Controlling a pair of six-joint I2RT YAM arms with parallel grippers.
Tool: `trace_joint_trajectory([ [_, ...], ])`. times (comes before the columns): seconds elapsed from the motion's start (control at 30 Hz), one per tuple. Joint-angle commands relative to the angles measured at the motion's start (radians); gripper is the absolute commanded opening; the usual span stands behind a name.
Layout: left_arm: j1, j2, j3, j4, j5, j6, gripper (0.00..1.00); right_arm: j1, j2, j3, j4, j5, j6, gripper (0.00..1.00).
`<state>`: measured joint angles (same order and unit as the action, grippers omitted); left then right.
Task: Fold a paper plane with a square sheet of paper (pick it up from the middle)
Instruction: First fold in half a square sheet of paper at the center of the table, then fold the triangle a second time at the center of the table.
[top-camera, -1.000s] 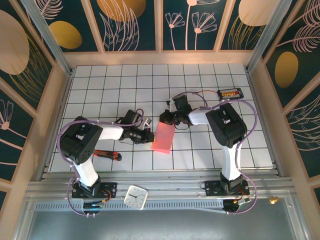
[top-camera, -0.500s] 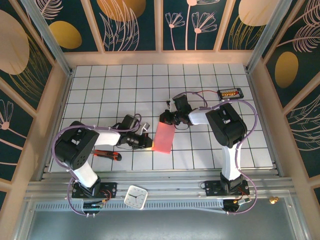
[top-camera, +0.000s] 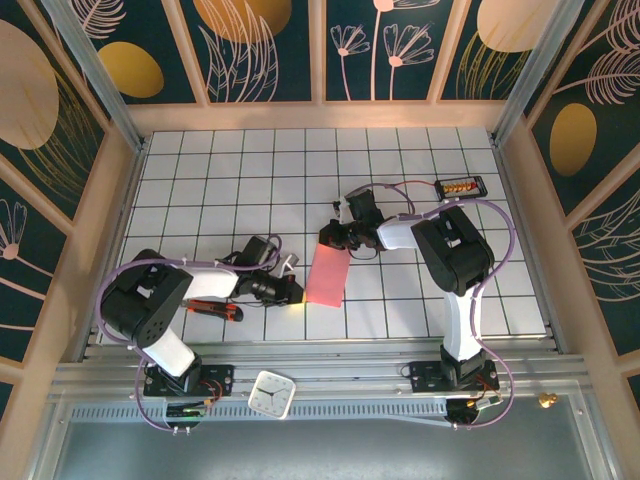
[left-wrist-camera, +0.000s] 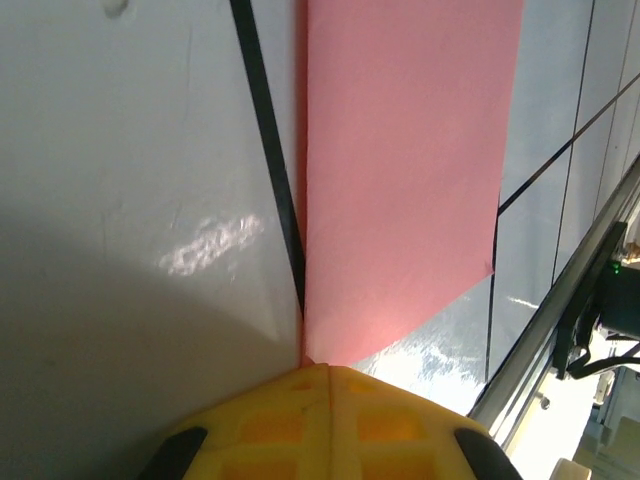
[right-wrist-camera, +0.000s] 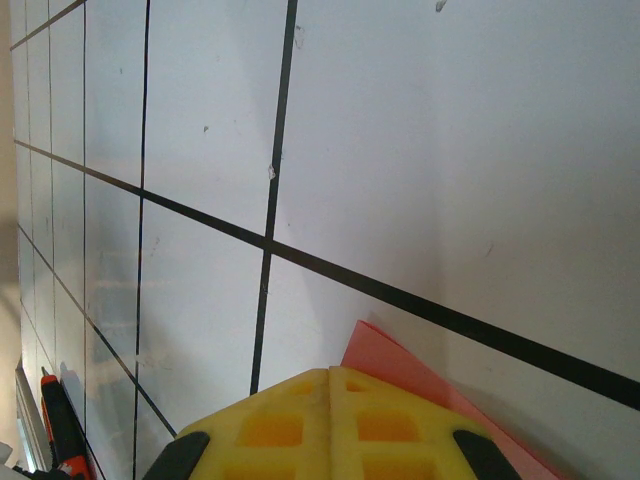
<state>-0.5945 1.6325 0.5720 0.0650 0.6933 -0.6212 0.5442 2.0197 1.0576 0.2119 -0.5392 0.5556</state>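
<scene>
Left claw (top-camera: 291, 291) has slid toward lower frame, shut, touching paper (top-camera: 327, 278) corner. Right claw (top-camera: 326, 237) shut at paper's top edge. Paper's light & floppy, creases easy, so grip edges.

The table (top-camera: 200, 170) has a white top with thin black lines that make a grid of square tiles. Near its middle lies the square sheet of paper (top-camera: 327, 278), salmon-pink, folded to a narrow long shape, flat on the tiles and a little slanted to the grid. Well to the left of it, near the front edge, lies a black tool with a red handle (top-camera: 222, 310). At the far right corner lies a small black box (top-camera: 461, 186) with yellow and red parts. On the metal rail (top-camera: 350, 375) before the tiles lies a small white square clock (top-camera: 271, 393).
</scene>
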Motion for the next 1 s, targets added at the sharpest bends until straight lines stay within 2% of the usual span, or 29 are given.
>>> trace_joint_trajectory([
  [0.0, -0.021, -0.002, -0.044, -0.243, -0.014, 0.013, 0.00, -0.004, 0.071, -0.026, -0.071, 0.108, -0.027, 0.00],
  [0.13, -0.021, -0.059, -0.007, -0.232, 0.005, 0.010, 0.00, -0.004, 0.072, -0.026, -0.067, 0.104, -0.028, 0.00],
  [0.33, 0.007, -0.169, 0.013, 0.028, 0.053, -0.136, 0.02, -0.004, 0.041, -0.010, -0.031, 0.025, -0.054, 0.00],
  [0.5, 0.022, -0.181, 0.036, 0.055, -0.091, -0.161, 0.15, -0.006, -0.049, 0.042, -0.035, -0.076, -0.091, 0.00],
  [0.57, 0.023, -0.174, 0.037, 0.048, -0.153, -0.173, 0.17, -0.012, -0.106, 0.033, -0.055, -0.087, -0.107, 0.04],
  [0.67, 0.021, -0.126, 0.042, 0.057, -0.184, -0.195, 0.20, -0.033, -0.214, -0.037, -0.099, -0.064, -0.126, 0.10],
  [0.8, 0.003, -0.047, 0.052, 0.086, -0.145, -0.217, 0.19, -0.056, -0.344, -0.154, -0.213, 0.071, -0.130, 0.13],
  [0.97, -0.020, -0.016, 0.046, 0.118, -0.114, -0.228, 0.15, -0.056, -0.353, -0.230, -0.218, 0.165, -0.069, 0.13],
])
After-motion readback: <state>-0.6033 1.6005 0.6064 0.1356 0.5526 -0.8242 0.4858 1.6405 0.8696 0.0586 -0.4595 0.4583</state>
